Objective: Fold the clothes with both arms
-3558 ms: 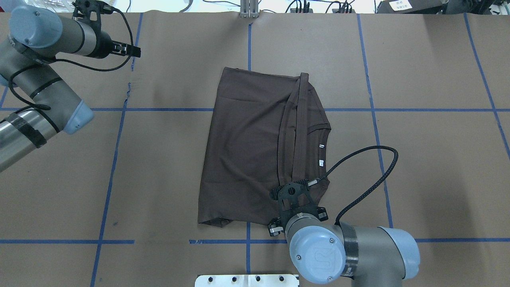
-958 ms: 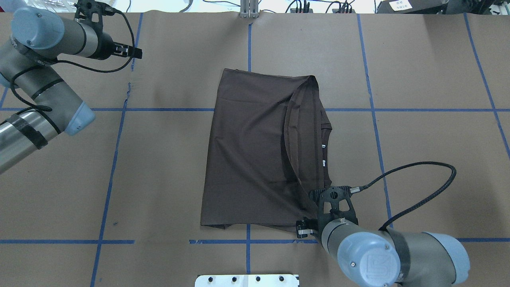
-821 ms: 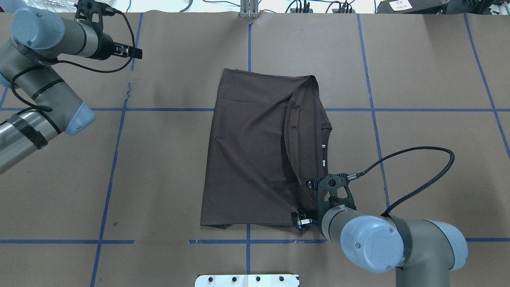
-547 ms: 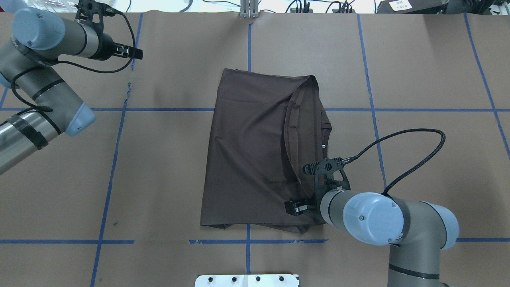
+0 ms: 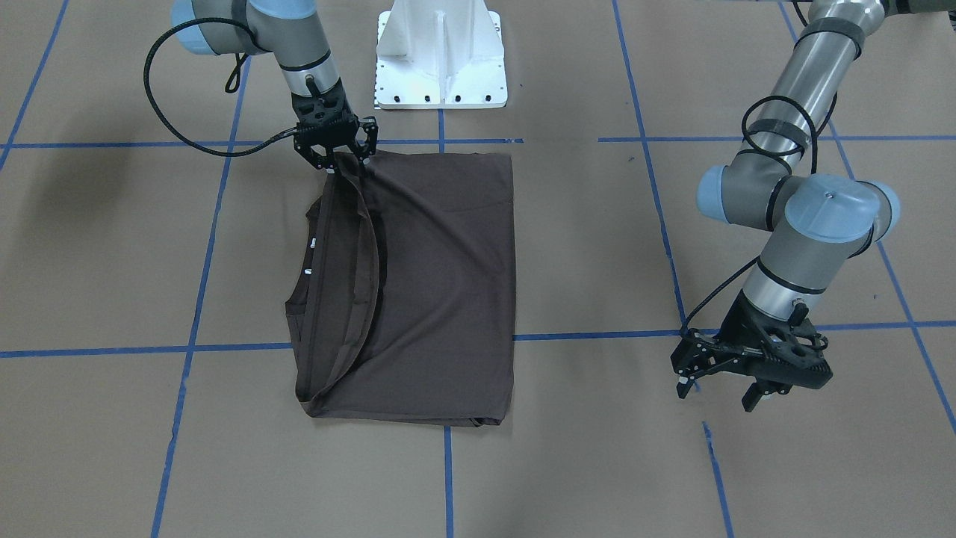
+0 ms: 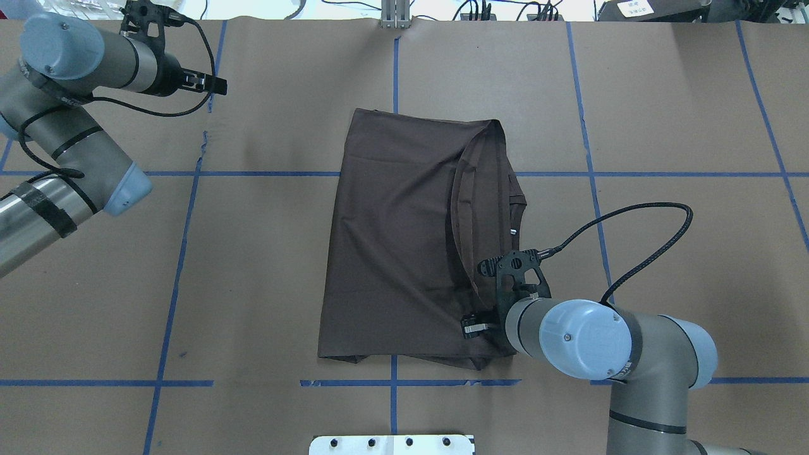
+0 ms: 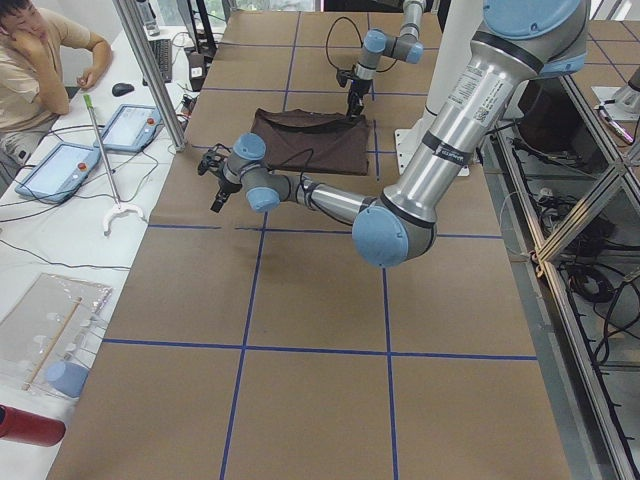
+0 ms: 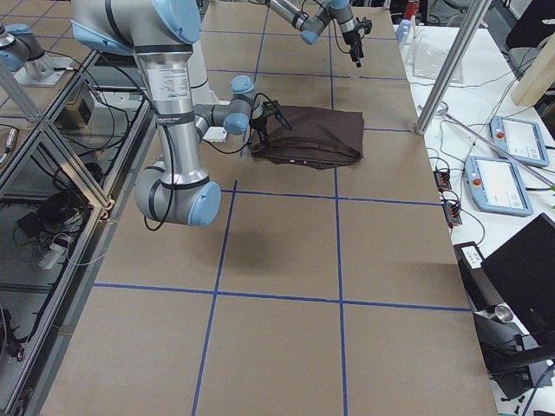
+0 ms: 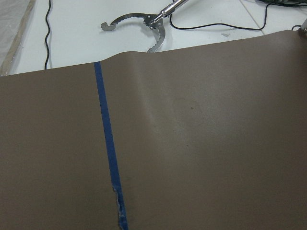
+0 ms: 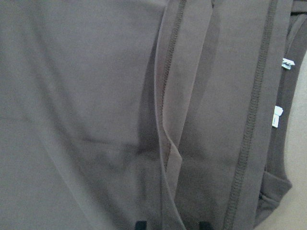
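Observation:
The dark brown T-shirt (image 6: 392, 240) lies folded in a tall rectangle at the table's middle, and it also shows in the front view (image 5: 441, 284). A hemmed layer lies over its right part, beside the collar and the white neck tags (image 6: 513, 232). My right gripper (image 6: 474, 328) is low over the shirt's near right corner. In the right wrist view its tips (image 10: 172, 224) stand apart with the stitched hem fold (image 10: 168, 96) between them, and it is partly open and closing. My left gripper (image 5: 717, 392) is open and empty over bare paper far to the left (image 6: 216, 83).
The white pedestal base (image 5: 441, 56) stands at the robot's edge of the table. Blue tape lines (image 6: 183, 253) grid the brown paper. A metal grabber tool (image 9: 144, 21) lies beyond the far edge. An operator (image 7: 40, 60) sits by tablets (image 7: 60, 165) and a metal post (image 7: 150, 70).
My right gripper first drew the hemmed layer rightward toward the collar side. Over the last second it moved from the near edge in over the shirt's corner, and the shirt stayed still. The left arm barely moved.

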`<state>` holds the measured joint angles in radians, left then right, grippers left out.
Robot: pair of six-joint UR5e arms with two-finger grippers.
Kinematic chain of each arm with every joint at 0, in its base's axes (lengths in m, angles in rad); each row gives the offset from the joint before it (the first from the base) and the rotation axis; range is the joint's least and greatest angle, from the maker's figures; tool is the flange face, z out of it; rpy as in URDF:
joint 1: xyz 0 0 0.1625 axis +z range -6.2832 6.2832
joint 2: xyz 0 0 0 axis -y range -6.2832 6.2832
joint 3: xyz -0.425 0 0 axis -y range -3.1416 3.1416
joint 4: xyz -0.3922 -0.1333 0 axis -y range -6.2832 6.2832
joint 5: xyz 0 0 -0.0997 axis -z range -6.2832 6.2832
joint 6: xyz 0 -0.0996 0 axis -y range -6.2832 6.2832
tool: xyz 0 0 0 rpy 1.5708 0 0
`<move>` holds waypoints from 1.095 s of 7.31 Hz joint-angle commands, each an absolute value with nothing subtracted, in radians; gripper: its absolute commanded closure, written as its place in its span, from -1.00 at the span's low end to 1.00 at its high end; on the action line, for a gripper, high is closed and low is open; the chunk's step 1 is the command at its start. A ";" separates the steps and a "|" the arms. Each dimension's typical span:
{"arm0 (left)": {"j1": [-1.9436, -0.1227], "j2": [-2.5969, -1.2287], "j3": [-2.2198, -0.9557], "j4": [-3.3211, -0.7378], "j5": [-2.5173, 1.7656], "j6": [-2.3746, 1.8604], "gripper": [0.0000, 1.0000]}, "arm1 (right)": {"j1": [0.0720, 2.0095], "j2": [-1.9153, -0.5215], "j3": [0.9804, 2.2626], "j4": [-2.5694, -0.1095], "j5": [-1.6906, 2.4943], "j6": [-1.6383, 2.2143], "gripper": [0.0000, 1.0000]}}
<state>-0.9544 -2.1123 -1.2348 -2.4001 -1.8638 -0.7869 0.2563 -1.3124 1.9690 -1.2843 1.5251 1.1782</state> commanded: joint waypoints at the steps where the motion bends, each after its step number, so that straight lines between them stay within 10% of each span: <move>1: -0.954 -2.112 -1.235 -2.401 -1.864 -0.787 -1.00 | 0.256 -1.313 1.970 -1.289 1.523 1.178 0.40; 2: -0.954 -2.112 -1.235 -2.401 -1.864 -0.787 -1.00 | 0.256 -1.313 1.968 -1.292 1.519 1.184 0.99; 8: -0.954 -2.112 -1.236 -2.401 -1.864 -0.787 -1.00 | 0.258 -1.425 2.017 -1.282 1.493 1.283 1.00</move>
<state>-0.9541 -2.1123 -1.2358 -2.4007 -1.8638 -0.7869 0.2616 -1.3720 1.9987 -1.2886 1.5051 1.2228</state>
